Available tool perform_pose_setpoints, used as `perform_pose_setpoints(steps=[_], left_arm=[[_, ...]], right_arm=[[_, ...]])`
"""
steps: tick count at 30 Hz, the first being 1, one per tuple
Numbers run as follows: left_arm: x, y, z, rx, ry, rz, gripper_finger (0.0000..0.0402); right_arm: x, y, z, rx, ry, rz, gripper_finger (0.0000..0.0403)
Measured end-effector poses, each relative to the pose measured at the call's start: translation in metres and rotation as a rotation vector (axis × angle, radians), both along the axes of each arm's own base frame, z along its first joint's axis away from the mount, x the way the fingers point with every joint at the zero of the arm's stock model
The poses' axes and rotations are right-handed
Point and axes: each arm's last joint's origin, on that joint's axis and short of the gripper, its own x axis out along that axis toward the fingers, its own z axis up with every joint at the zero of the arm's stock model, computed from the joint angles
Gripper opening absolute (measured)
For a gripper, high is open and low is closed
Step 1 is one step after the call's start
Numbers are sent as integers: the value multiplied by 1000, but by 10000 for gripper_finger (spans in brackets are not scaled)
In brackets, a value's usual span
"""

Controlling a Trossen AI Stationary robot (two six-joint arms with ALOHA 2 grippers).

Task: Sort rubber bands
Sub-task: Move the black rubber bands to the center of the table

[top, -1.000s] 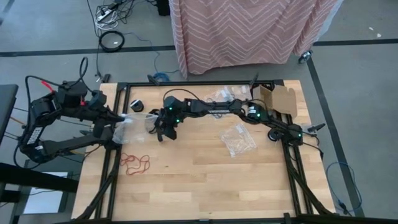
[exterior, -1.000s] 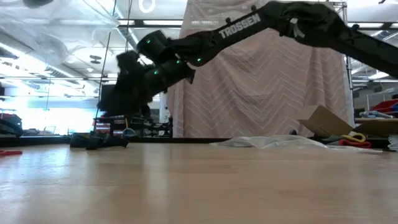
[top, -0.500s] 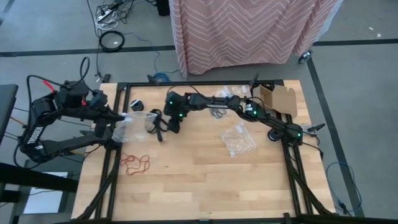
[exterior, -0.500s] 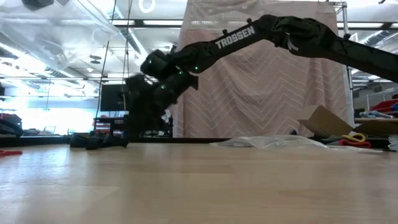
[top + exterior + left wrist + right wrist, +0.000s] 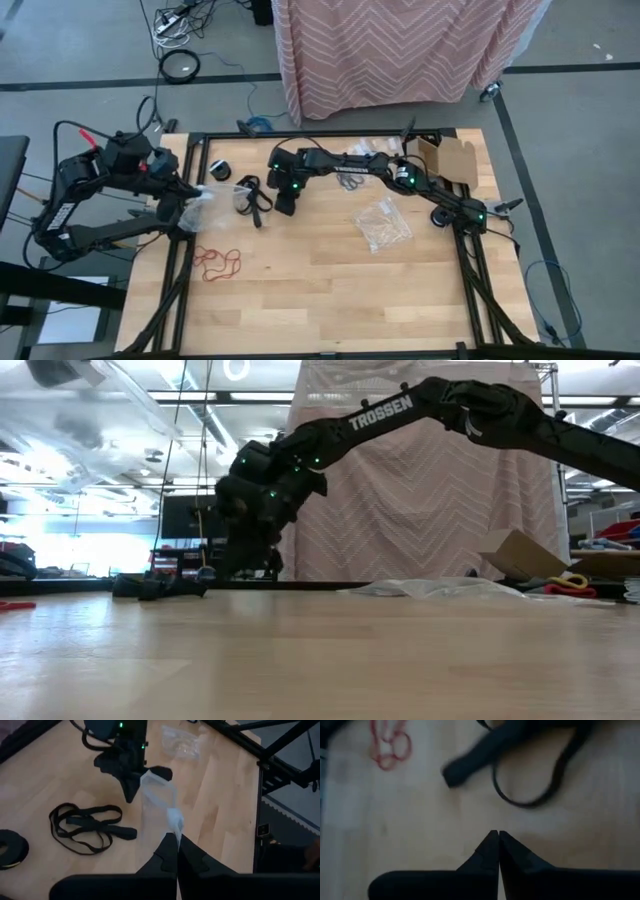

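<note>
A bunch of black rubber bands (image 5: 250,195) (image 5: 87,827) (image 5: 530,770) lies flat on the wooden table, left of centre. My right gripper (image 5: 285,207) (image 5: 495,837) (image 5: 224,568) is shut and empty. It points down at bare wood just to the right of the black bands. Red rubber bands (image 5: 217,262) (image 5: 390,745) lie nearer the front left. My left gripper (image 5: 190,188) (image 5: 176,842) stands at the table's left edge, shut on a clear plastic bag (image 5: 215,195) (image 5: 157,800). My left gripper pinches an edge of the clear bag (image 5: 172,822) between its two fingertips, coming from the table's left and slanting down. The bag stretches away from the fingers toward the black bands, its far end (image 5: 159,777) gaping. It is held up off the table.
A clear bag of pale bands (image 5: 382,225) lies right of centre and another clear bag (image 5: 362,152) at the far edge. A cardboard box (image 5: 445,158) sits at the far right corner, a black roll (image 5: 220,169) at the far left. The near half of the table (image 5: 330,300) is bare wood.
My right gripper has drawn away from the black bands toward the table's right, tipped further down and shut on nothing. The black bands stay spread on the table where it was. My left gripper keeps hold of the bag.
</note>
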Motion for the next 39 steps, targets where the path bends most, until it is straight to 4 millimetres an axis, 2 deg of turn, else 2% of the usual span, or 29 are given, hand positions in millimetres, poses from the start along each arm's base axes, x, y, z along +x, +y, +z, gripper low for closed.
perform_pose_setpoints(steps=[4,8,10,12,16,21,27,30,34,39], left_arm=[[2,1,-5,-6,17,-5,0],[3,1,-6,2,20,-27,0],[3,1,-7,1,22,-27,0],[2,1,-8,-10,39,-26,0],[0,0,-10,-17,63,-22,0],[0,0,-10,-16,64,-23,0],[1,0,-10,-21,61,-29,0],[4,2,-10,-15,33,-43,0],[24,12,-25,-50,-27,-93,0],[50,26,-42,-81,-58,-142,0]], right_arm=[[3,10,13,48,-75,67,1],[8,47,36,-37,-174,208,1],[12,66,40,-49,-206,245,1],[14,78,40,-31,-197,237,0],[18,86,49,-55,-233,189,0],[11,81,77,-122,-250,111,0],[-11,55,140,-272,-355,23,0],[-22,47,162,-306,-403,21,0],[-27,39,171,-329,-422,20,0],[-31,34,168,-290,-413,89,5]])
